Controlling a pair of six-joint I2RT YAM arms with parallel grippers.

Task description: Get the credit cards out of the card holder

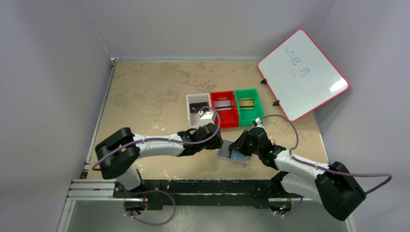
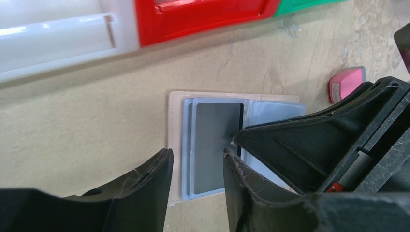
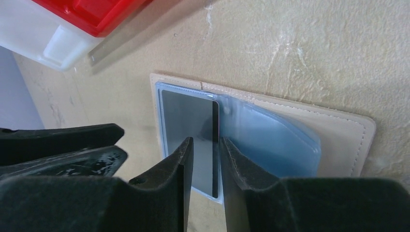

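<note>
The card holder lies open and flat on the table, tan border outside, blue-grey pockets inside. A dark grey credit card sits in its left pocket, also seen in the right wrist view. My left gripper hangs open over the holder's left edge, with the card's left part between its fingers. My right gripper stands only narrowly open, its tips down at the card's dark right edge, which shows in the gap. The two grippers nearly touch over the holder.
Just behind the holder stand a white bin, a red bin and a green bin, each with a card in it. A small pink block lies to the holder's right. A pink-framed whiteboard leans at the back right.
</note>
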